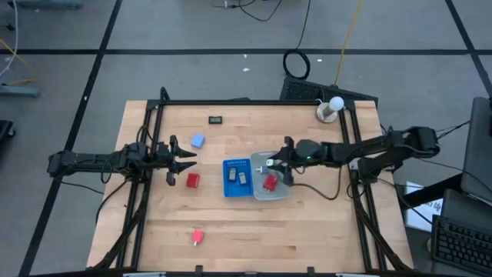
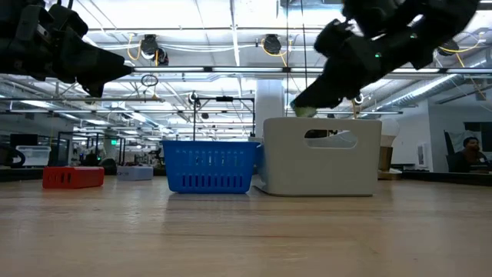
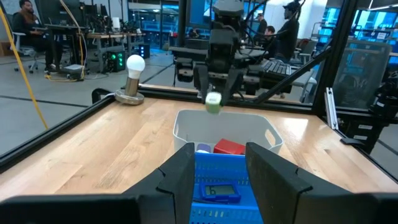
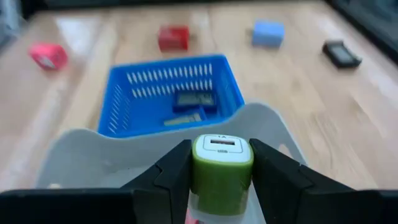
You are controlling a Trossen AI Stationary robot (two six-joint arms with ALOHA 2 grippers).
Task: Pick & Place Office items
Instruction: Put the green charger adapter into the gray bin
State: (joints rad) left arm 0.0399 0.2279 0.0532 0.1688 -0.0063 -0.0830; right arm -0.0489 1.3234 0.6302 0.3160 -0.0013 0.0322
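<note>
My right gripper (image 1: 277,162) hovers over the clear tray (image 1: 280,194) and is shut on a green block (image 4: 221,169). A red block (image 1: 270,183) lies in that tray. The blue ribbed tray (image 1: 228,187) beside it holds dark flat rectangles (image 4: 189,101). On the table lie a red block (image 1: 192,180), a pale blue block (image 1: 197,141), a black rectangle (image 1: 216,119) and a pink-red block (image 1: 197,236). My left gripper (image 1: 184,159) is open and raised above the table left of the blue tray, between the pale blue and red blocks. My right gripper pinches the green block by its two opposite side faces (image 4: 198,171), one finger (image 4: 171,174) on each side. The block's end face with a slot (image 4: 219,144) points up. In the low view the block (image 2: 305,111) is lifted clear above the clear tray's rim.
A lamp with a white bulb (image 1: 331,108) stands at the far right corner. Black frame rails (image 1: 151,138) run along the table's left and right sides. Bare wood lies along the near edge around the pink-red block. People sit and stand in the room beyond.
</note>
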